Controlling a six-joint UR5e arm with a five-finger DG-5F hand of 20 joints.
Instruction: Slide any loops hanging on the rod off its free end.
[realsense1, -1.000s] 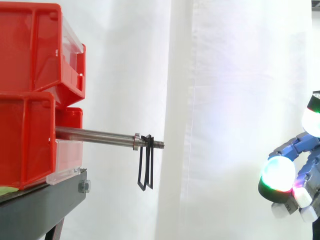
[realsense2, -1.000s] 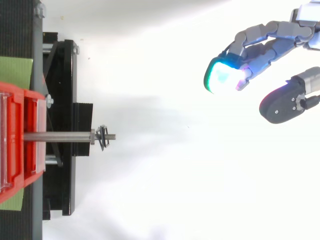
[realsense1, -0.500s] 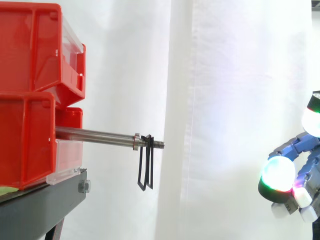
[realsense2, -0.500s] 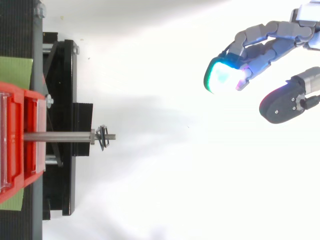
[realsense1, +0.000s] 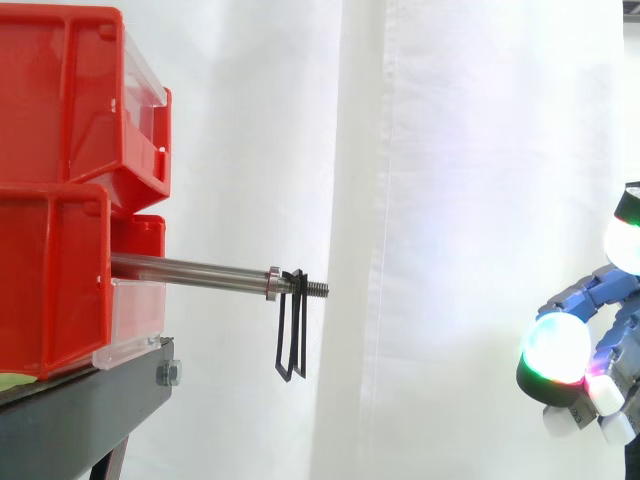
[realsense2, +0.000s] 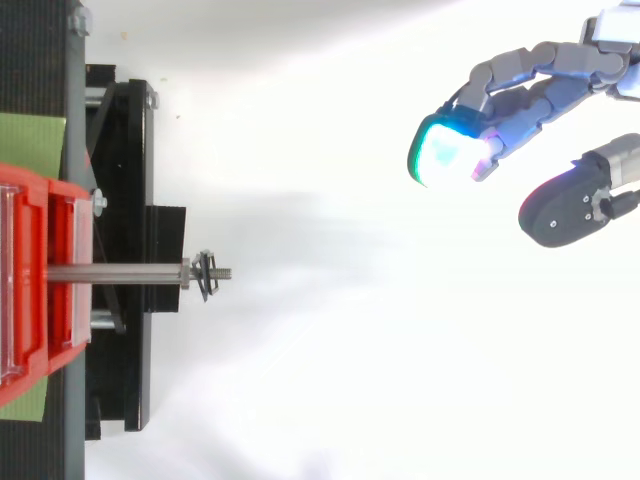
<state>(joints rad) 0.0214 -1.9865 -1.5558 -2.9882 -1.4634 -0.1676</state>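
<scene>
Thin black loops (realsense1: 299, 330) hanging at threaded free end of horizontal steel rod (realsense1: 190, 269), rod projecting from stacked red plastic bins (realsense1: 60, 100) on black stand (realsense1: 80, 410), hand (realsense2: 530, 85) well apart, fingers loosely extended, holding nothing

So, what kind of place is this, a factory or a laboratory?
Most likely a robot test cell in a laboratory: a white curtain behind, red bins on a black stand, a rod carrying black loops, and a robot hand apart from them, holding nothing.
</scene>
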